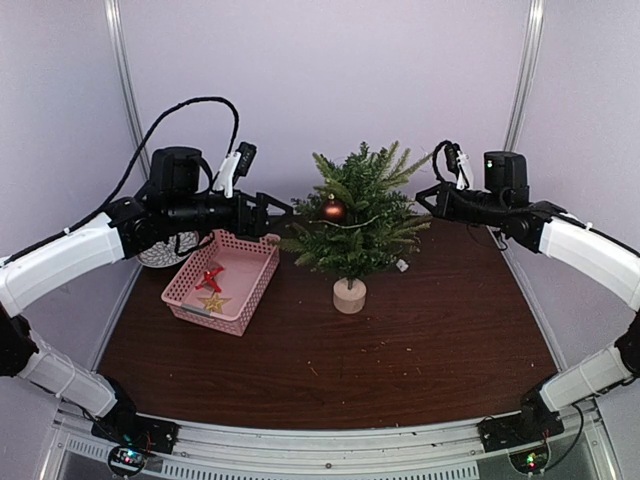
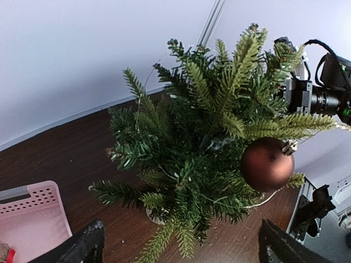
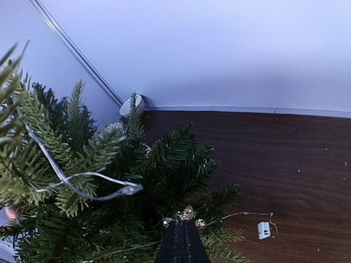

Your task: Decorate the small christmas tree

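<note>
Big dark wooden table (image 1: 450,330), with the small christmas tree (image 1: 355,215) standing upright on its pale round stump around the middle, a bit toward the back. It sits between the two arms, and the pink basket (image 1: 225,280) is just to its left on the tabletop.

The left gripper (image 1: 275,212) is up at branch height on the tree's left side, jaws spread as wide as they go with nothing in them. In its wrist cam you only see the two black fingers (image 2: 82,246) at the bottom corners, with the tree filling the gap.

The right gripper (image 1: 425,195) comes in from the other side, up near the top branches, and its jaws are pressed fully together. There's a tiny gold beaded bit (image 3: 186,215) right at the tips, but I honestly can't tell whether it's pinched or just sitting there.

A matte brown bauble (image 1: 333,209) hangs on the upper left of the tree. In the basket are a red star (image 1: 210,278) and a gold star (image 1: 213,301). A thin pale wire (image 3: 82,183) is draped over the branches, and a little white box (image 3: 264,230) lies on the table beside the tree.
</note>
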Controlling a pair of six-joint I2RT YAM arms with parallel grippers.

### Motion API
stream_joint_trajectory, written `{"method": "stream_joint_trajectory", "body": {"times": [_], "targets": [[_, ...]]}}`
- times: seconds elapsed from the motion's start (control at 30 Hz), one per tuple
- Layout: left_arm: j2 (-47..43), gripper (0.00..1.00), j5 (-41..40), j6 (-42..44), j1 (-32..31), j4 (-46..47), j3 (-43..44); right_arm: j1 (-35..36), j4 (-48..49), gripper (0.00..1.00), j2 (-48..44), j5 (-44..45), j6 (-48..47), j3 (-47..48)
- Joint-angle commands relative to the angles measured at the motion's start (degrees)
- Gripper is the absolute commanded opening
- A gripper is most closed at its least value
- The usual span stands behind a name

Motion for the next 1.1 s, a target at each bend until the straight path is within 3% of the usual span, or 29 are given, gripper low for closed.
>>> {"method": "stream_joint_trajectory", "body": {"times": [0.0,0.8,1.07], "targets": [[0.6,0.98,1.0,0.1,0.6,2.7,0.0,0.3,1.7,0.0,-0.4,-0.4,0.0,0.3],[2.4,0.98,2.7,0.6,1.2,3.0,1.5,-2.4,-20.0,0.0,-10.7,1.0,-6.5,7.8],[3.3,0.98,3.2,0.5,1.2,3.6,2.0,-4.4,-5.0,0.0,-7.6,1.6,1.4,5.1]]}}
